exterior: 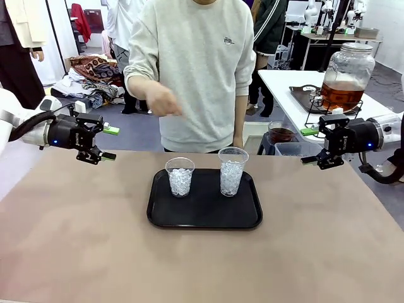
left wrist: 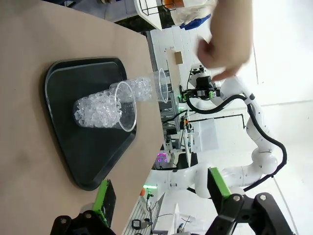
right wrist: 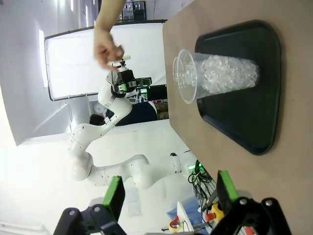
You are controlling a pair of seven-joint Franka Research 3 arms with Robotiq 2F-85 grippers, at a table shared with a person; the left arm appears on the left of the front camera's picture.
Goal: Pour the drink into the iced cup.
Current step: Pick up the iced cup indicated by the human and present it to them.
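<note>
1. The drink fills the lower part of a dispenser jar far back on the right (the front view shows it).
2. The shorter iced cup and the taller iced cup stand apart on the black tray.
3. The person's hand is above them, loosely clenched (the left wrist view gives the curled fingers clearly).
4. The left gripper and the right gripper are both spread wide, empty.

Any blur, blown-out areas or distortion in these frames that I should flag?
Front view: even light, table sharp, the person's hand motion-blurred. Left wrist view: rolled sideways, room beyond the table washed out white, tray crisp. Right wrist view: sideways too, background overexposed, ice in the cup well resolved.
</note>
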